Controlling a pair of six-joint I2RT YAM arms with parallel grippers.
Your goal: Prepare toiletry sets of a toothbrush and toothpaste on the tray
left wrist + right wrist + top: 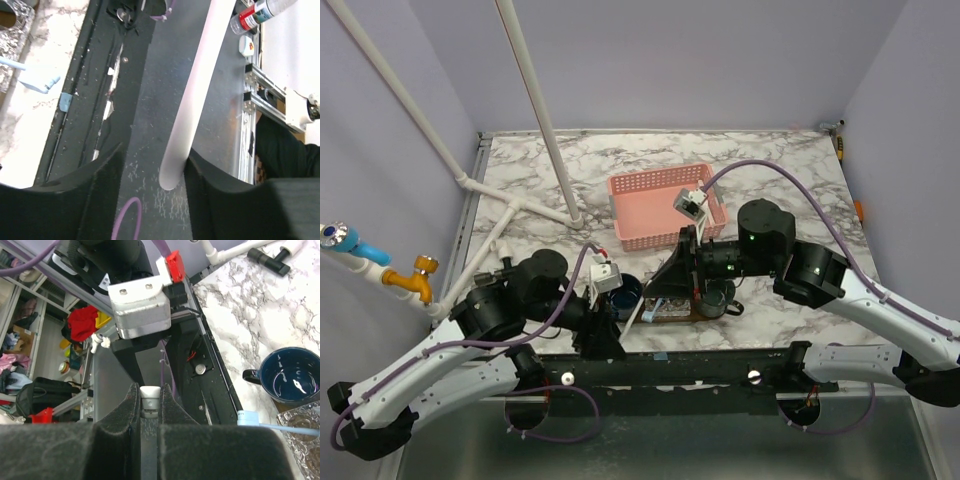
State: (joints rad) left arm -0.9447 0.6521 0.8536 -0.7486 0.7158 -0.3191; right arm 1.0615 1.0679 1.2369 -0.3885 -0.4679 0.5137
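White pipes (536, 100) bar the left; pink basket (655, 208) backs the tray (672, 318); right marble (790, 180) open.

Two cups (625, 295), one basket (650, 190), one tray (295, 407), one toothbrush (285, 427), one toothpaste tube (150, 392).

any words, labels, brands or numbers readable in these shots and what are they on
No text reads clearly in any view.
Bottle with red band: print too blurred.
Small white box: reddish mark, too small.
Toothpaste tube in the right claw: only its blank cap shows.
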